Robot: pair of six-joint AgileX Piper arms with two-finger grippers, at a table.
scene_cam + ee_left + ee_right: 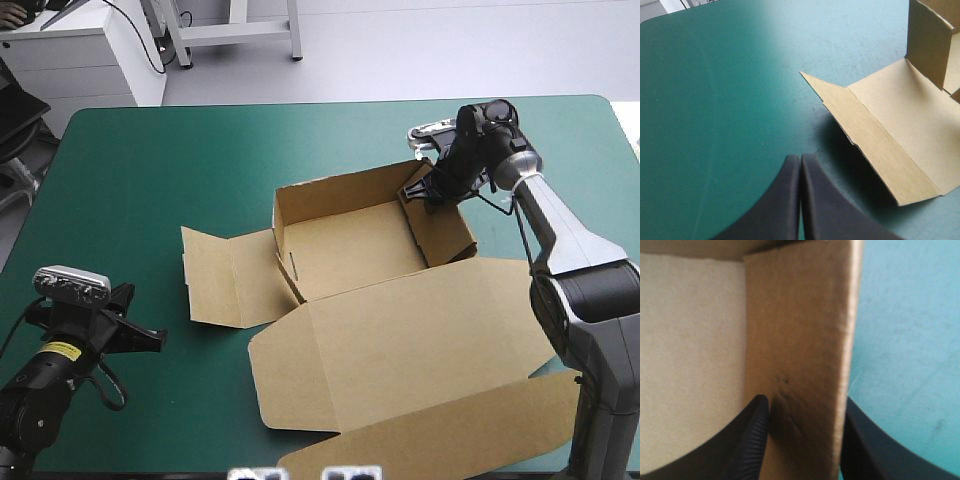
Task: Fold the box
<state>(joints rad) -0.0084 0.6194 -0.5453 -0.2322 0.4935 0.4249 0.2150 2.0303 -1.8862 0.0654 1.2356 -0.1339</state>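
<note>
On the teal-green table [150, 200]: the box [350, 250] lies from the centre out toward 5 o'clock. It is a half-raised tray with its lid [420, 340] flat on the 5 o'clock side.
Step in hand: I judge this to be the gripping of the right wall to move the box. The far wall [340, 195] and right wall [445, 230] stand, while the left flap [225, 275] lies flat at the tray's 9 o'clock.
Right gripper [432, 190]: at the table's 2 o'clock, over the tray's far right corner. Its black fingers are part open with the right wall between them, one inside the tray and one outside.
Left gripper [145, 338]: at the table's 8 o'clock, well apart from the box. Its fingers are pressed into one point and hold nothing. The left flap sits toward its 2 o'clock.
Next move: as I read it, the left gripper can stay shut and still, leaving the flap flat. Meanwhile the right gripper should close on its wall and pull it so the tray moves to the far right.
Hard to tell: I cannot see whether the right wall is tucked home at its foot, because my right wrist view shows only board, fingers and table. The lid's near flap runs off at 6 o'clock, and the right arm covers its 3 o'clock corner.
</note>
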